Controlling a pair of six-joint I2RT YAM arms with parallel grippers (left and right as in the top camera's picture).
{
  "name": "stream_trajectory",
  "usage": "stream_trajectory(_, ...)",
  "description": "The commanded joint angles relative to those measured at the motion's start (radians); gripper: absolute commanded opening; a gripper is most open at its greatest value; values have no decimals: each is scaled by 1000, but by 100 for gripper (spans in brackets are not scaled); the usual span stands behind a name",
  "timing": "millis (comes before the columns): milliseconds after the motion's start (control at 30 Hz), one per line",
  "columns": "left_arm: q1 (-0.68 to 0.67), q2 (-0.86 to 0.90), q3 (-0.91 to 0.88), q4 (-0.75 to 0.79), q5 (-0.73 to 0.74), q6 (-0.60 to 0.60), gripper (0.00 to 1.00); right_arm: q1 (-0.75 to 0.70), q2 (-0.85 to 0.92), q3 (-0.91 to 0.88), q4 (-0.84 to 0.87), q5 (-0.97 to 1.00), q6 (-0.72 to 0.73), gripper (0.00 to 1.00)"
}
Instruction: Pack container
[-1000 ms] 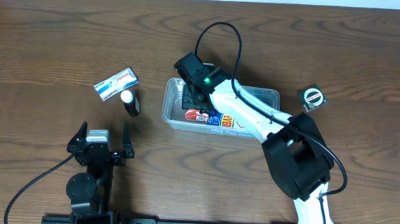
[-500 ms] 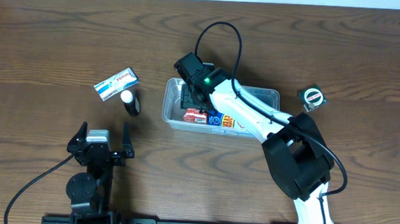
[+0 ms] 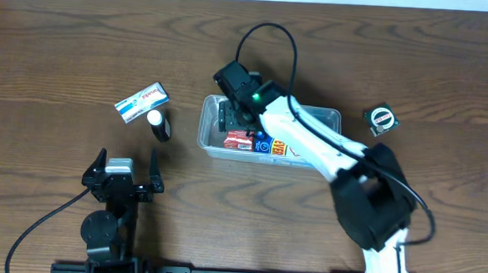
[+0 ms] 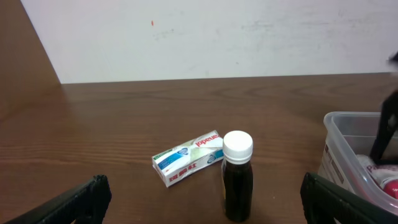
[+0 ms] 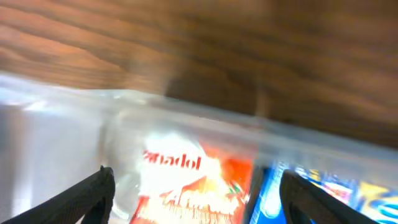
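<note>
The clear plastic container (image 3: pixel 333 117) sits right of the table's middle, with a red-and-white packet (image 3: pixel 240 138) and a blue packet (image 3: pixel 265 143) lying in it. My right gripper (image 3: pixel 235 119) hovers over the container's left end, open and holding nothing. In the right wrist view its fingers (image 5: pixel 84 199) stand wide on either side of the red-and-white packet (image 5: pixel 186 180), the blue packet (image 5: pixel 323 193) lies to the right, and the container wall (image 5: pixel 56 124) is blurred. My left gripper (image 3: pixel 128 155) rests open near the front left, empty.
A white-and-blue box (image 3: pixel 141 102) (image 4: pixel 188 165) lies left of the container, beside a dark bottle with a white cap (image 3: pixel 158 124) (image 4: pixel 237 177). A small tape measure (image 3: pixel 382 119) lies at the right. The container's corner (image 4: pixel 348 134) shows at the left wrist view's right edge.
My right gripper's jaws have widened and the arm has lifted slightly over the container's left end. The red-and-white packet stays in the container. The left arm has not moved.
</note>
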Motion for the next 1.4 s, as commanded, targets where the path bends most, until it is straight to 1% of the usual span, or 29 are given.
stream_trajectory(0, 5, 0, -17, -33, 7, -9, 98, 8, -190, 16, -23, 92, -79, 83)
stream_trajectory(67, 5, 0, -17, -33, 7, -9, 98, -14, -272, 16, -63, 140, -79, 83)
stream_trajectory(167, 5, 0, -17, -33, 7, -8, 98, -94, -394, 16, -134, 161, -79, 83)
stream_trajectory(300, 5, 0, -17, -33, 7, -9, 98, -255, -494, 16, -249, 161, -79, 82)
stream_trajectory(433, 5, 0, -17, -33, 7, -9, 98, -457, -504, 11, -386, 153, -53, 83)
stream_trajectory(500, 5, 0, -17, -33, 7, -8, 98, -556, -489, -8, -419, 116, -52, 84)
stream_trajectory(567, 5, 0, -17, -33, 7, -9, 98, -656, -460, -42, -412, 51, -53, 83)
stream_trajectory(667, 5, 0, -17, -33, 7, -9, 98, -734, -415, -97, -360, -3, -70, 82)
stream_trajectory(800, 5, 0, -17, -33, 7, -9, 98, -780, -325, -163, -281, -23, -91, 83)
stream_trajectory(1100, 5, 0, -17, -33, 7, -9, 98, -786, -92, -167, -139, -24, -86, 83)
stream_trajectory(1367, 5, 0, -17, -33, 7, -9, 98, -786, 0, -167, -67, -19, -40, 83)
